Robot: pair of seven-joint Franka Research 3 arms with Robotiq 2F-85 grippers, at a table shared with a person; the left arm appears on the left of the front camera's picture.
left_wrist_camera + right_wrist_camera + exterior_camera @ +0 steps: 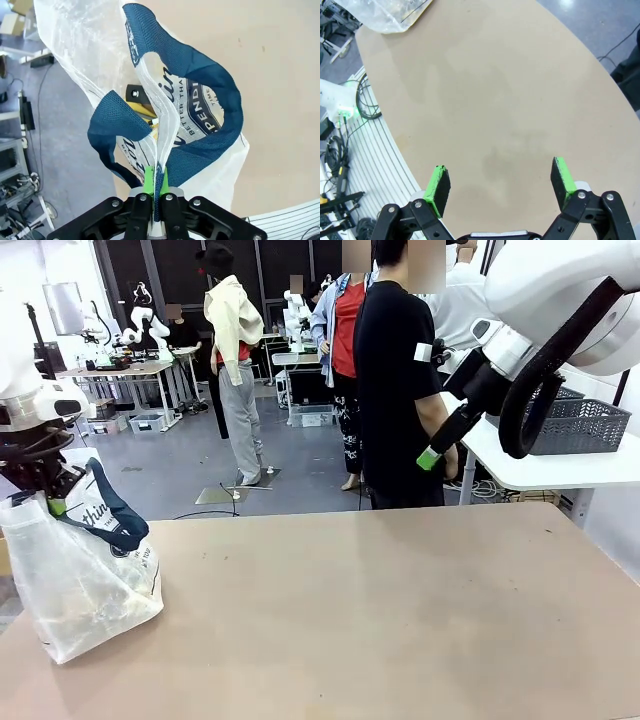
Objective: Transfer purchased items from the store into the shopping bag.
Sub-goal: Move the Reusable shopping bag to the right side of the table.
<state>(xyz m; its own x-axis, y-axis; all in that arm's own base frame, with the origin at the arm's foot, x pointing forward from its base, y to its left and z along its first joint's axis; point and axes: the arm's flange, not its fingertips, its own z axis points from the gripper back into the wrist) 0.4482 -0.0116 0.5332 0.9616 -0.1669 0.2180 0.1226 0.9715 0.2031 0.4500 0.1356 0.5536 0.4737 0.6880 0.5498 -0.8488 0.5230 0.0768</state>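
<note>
The shopping bag [85, 575], translucent white plastic with navy handles and lettering, stands at the table's left edge. My left gripper [55, 502] is shut on its top rim. In the left wrist view the green pads [149, 181] pinch the plastic between the two navy handles of the bag [200, 112]. Purchased items [142, 107] lie inside it, a yellow and a black shape, plain through the open mouth. My right gripper [432, 455] hangs open high over the table's far right. In its wrist view the right gripper [502, 182] holds nothing above bare tabletop. The store, a dark grey basket [585, 425], sits on a white side table at back right.
The brown table [380, 610] stretches bare from the bag to the right edge. A person in a black shirt [395, 380] stands at the far side, just behind my right gripper. The bag's corner [390, 12] shows at the top left of the right wrist view.
</note>
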